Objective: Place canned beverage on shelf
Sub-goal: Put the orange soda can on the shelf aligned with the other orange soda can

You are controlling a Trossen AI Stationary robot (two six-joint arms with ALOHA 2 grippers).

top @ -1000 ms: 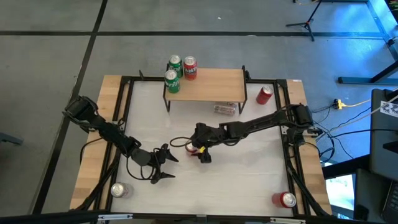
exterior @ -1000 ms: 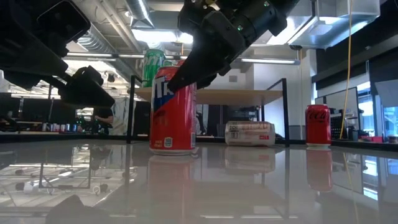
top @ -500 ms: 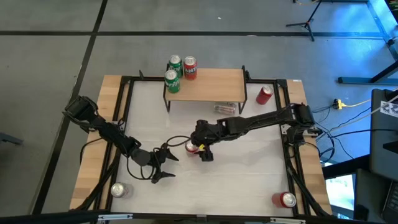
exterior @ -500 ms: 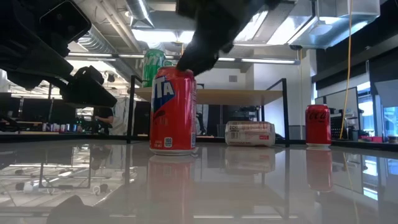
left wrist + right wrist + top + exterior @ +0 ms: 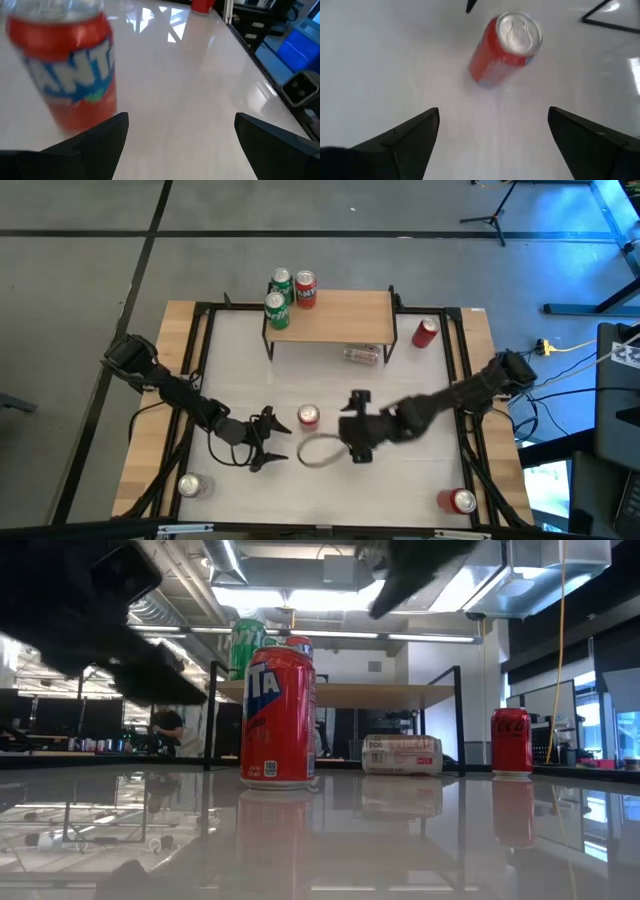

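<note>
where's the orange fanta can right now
In the high view the Fanta can stands upright mid-table, between the left gripper and right gripper, in front of the shelf.

grey floor point(image 5: 80, 300), ceiling strip lights point(image 5: 250, 598)

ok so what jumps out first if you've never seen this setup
The red Fanta can standing upright mid-table, with the open left tool beside it and the open right tool on its other side, neither touching it. Behind, the shelf carries three cans at one end.
</note>
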